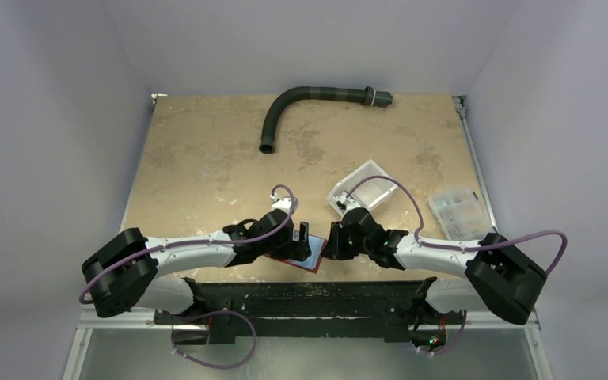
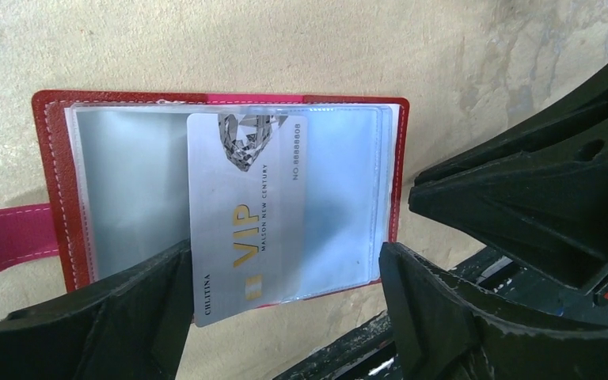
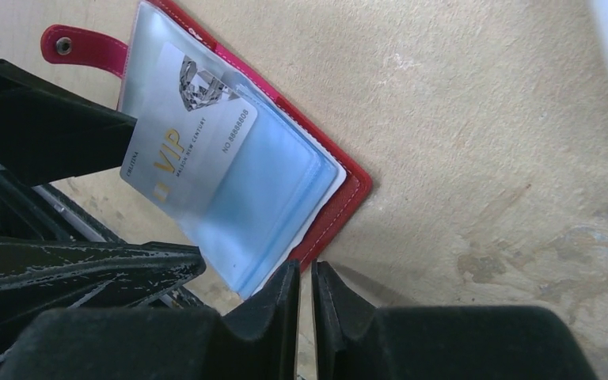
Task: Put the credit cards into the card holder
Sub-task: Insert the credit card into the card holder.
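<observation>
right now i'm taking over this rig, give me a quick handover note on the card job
Left hand: open, straddling the free end of the card.
Right hand: shut, at the edge of the wallet; can't tell if it pinches it.
Wallet: lies open between the two hands.
Card: partway into a clear sleeve, slightly tilted, one end sticking out past the wallet.
Done: one card started.
Left: push it fully in. I can't spot other cards in these views.

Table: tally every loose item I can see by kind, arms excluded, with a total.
Credit card: 1
Card holder: 1
White bin: 1
Clear compartment box: 1
Dark bent hose: 1
Total: 5
</observation>
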`<act>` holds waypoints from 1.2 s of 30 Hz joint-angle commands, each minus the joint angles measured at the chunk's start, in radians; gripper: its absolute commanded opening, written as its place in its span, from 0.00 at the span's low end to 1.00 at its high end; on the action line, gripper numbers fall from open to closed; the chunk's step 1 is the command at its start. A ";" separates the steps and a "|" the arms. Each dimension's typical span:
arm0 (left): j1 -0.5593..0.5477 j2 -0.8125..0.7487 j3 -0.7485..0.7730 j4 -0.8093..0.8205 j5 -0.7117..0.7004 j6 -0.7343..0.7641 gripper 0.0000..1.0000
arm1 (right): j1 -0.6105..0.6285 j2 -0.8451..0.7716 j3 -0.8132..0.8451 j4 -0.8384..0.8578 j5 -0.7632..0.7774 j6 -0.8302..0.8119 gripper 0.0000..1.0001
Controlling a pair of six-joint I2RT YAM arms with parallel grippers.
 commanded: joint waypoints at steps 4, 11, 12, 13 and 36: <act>-0.004 0.027 0.039 -0.069 -0.032 0.047 0.84 | -0.003 0.056 0.031 0.077 -0.046 -0.021 0.18; -0.089 0.128 0.067 -0.009 -0.007 0.043 0.83 | -0.003 0.060 0.039 0.099 -0.059 0.000 0.18; -0.096 0.139 0.068 0.004 0.005 0.039 0.83 | -0.004 0.060 0.040 0.097 -0.056 0.000 0.18; -0.099 0.142 0.061 0.025 0.020 0.032 0.83 | -0.008 0.059 0.040 0.094 -0.054 -0.001 0.18; -0.121 0.094 -0.001 0.267 0.177 -0.036 0.89 | -0.038 0.130 0.063 0.157 -0.162 -0.056 0.19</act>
